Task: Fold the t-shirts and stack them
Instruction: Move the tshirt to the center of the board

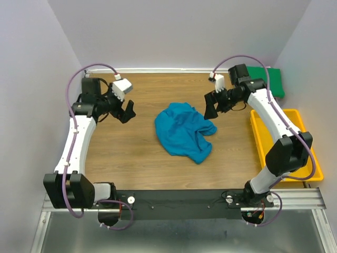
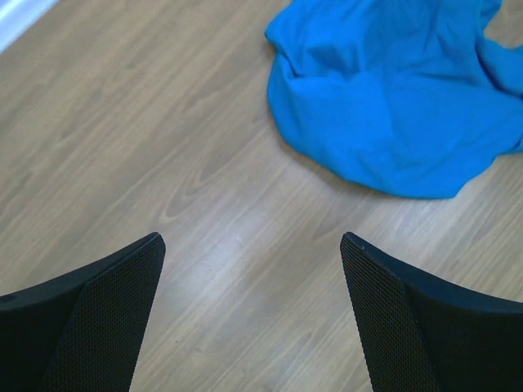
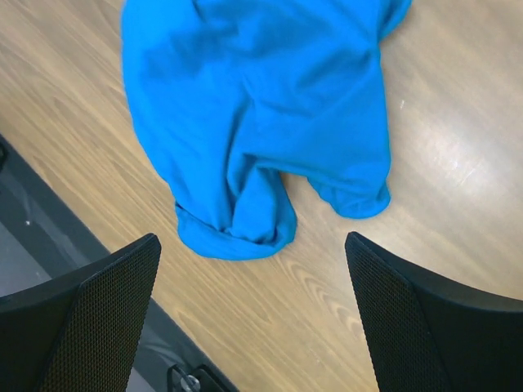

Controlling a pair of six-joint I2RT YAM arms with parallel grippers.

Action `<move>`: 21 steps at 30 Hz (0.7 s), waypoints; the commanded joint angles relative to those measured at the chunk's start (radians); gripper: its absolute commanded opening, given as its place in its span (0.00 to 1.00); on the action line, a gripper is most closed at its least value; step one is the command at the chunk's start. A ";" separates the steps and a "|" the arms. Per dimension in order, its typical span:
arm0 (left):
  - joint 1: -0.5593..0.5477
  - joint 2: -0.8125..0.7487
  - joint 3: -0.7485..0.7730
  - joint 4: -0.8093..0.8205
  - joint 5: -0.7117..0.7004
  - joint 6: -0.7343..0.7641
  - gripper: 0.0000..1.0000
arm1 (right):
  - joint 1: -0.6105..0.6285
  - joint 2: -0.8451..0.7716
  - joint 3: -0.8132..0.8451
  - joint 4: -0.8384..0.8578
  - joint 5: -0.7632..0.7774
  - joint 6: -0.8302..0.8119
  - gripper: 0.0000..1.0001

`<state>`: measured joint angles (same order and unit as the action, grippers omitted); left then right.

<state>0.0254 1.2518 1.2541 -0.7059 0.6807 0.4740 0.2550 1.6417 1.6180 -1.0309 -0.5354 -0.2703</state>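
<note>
- On the right edge of the wooden table (image 1: 131, 158), nearest the arm bases, sits a yellow tray (image 1: 257, 138).
- Mid-table, the teal-blue t-shirt (image 1: 183, 132) lies crumpled, touching neither gripper.
- Just beyond, the left gripper (image 1: 126, 112) and right gripper (image 1: 211, 107) hover either side of it, both spread wide and empty.
- In the far right corner lies a dark green t-shirt (image 1: 271, 80).

The left arm (image 1: 73, 143) and the right arm (image 1: 269, 109) are each built of white links joined by black joints. A purple cable (image 1: 97, 65) is looped along each. The black fingers (image 2: 98, 318) are faced with fine mesh texture, and a white camera block (image 1: 122, 86) is mounted at each wrist
</note>
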 commanded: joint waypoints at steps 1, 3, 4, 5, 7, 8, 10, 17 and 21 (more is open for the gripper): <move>-0.090 0.049 -0.051 -0.009 -0.026 0.103 0.96 | -0.002 0.020 -0.134 0.081 0.078 0.043 1.00; -0.190 0.064 -0.090 0.017 -0.073 0.109 0.96 | -0.002 0.036 -0.222 0.112 0.097 0.052 0.96; -0.227 0.083 -0.103 0.026 -0.090 0.109 0.96 | -0.002 0.046 -0.246 0.144 0.109 0.054 0.95; -0.270 0.095 -0.128 0.046 -0.116 0.107 0.93 | -0.002 0.053 -0.266 0.159 0.129 0.054 0.93; -0.385 0.126 -0.153 0.066 -0.136 0.106 0.89 | -0.002 0.084 -0.311 0.201 0.158 0.051 0.90; -0.421 0.133 -0.174 0.092 -0.150 0.103 0.83 | -0.003 0.093 -0.322 0.215 0.179 0.052 0.88; -0.521 0.158 -0.189 0.118 -0.155 0.094 0.80 | -0.002 0.133 -0.322 0.252 0.193 0.065 0.87; -0.781 0.265 -0.231 0.273 -0.276 0.048 0.86 | -0.002 0.268 -0.241 0.324 0.245 0.089 0.74; -0.824 0.354 -0.240 0.345 -0.325 0.031 0.88 | -0.002 0.345 -0.221 0.348 0.261 0.092 0.60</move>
<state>-0.7822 1.5578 1.0351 -0.4606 0.4519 0.5316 0.2550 1.9289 1.3609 -0.7422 -0.3237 -0.1936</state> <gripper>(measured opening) 0.873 0.655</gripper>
